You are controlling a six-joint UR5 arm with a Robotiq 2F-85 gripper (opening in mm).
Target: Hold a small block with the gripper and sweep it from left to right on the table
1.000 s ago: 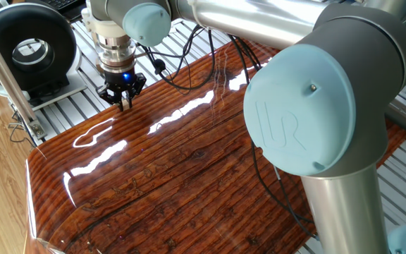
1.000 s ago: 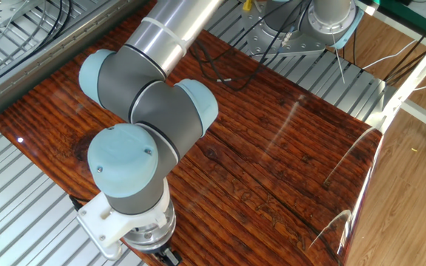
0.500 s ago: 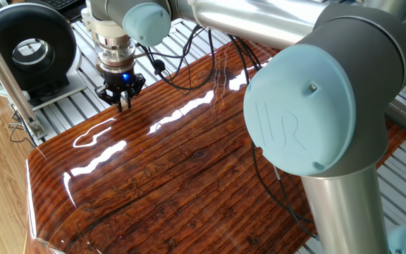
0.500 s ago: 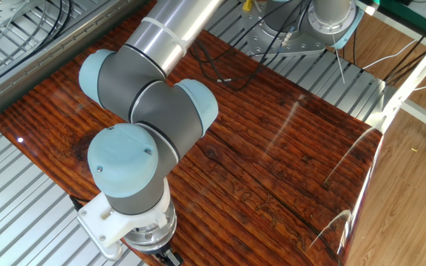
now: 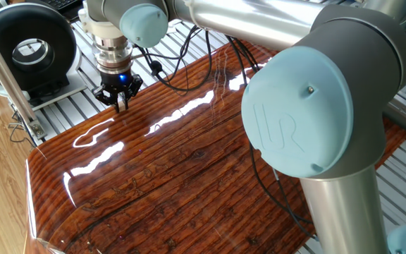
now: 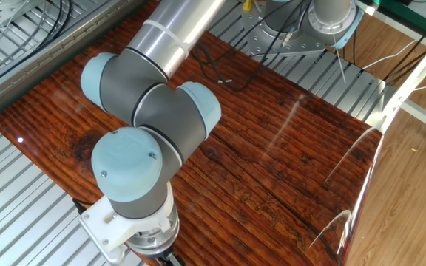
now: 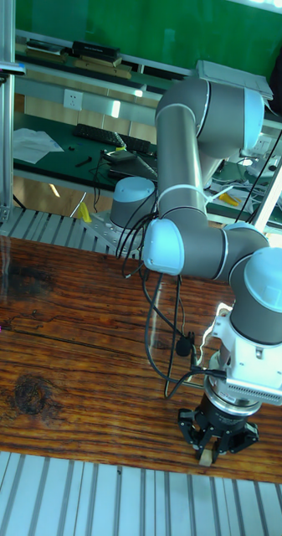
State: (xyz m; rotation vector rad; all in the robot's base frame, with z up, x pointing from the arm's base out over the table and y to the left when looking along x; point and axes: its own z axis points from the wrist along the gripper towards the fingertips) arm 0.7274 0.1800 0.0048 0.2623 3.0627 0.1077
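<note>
My gripper (image 5: 122,104) points down at the far left edge of the glossy red-brown table (image 5: 189,162). Its black fingers are shut on the small block (image 7: 207,457), a tiny tan cube that peeks out between the fingertips right at the table's (image 7: 74,352) front edge in the tall fixed view. In that view the gripper (image 7: 209,452) hangs under the silver wrist. The block looks to be on or just above the surface; I cannot tell which. In the other fixed view the wrist (image 6: 150,240) hides the fingers at the table's (image 6: 272,148) near edge.
A black round device (image 5: 27,49) stands on the slatted aluminium base (image 5: 55,106) just beyond the gripper. Black cables (image 5: 189,70) trail over the far side of the board. The arm's large elbow (image 5: 309,106) hides the right part of the board.
The gripper with the block has shifted slightly along the table's edge, a little to the left in one fixed view. It stays shut.
</note>
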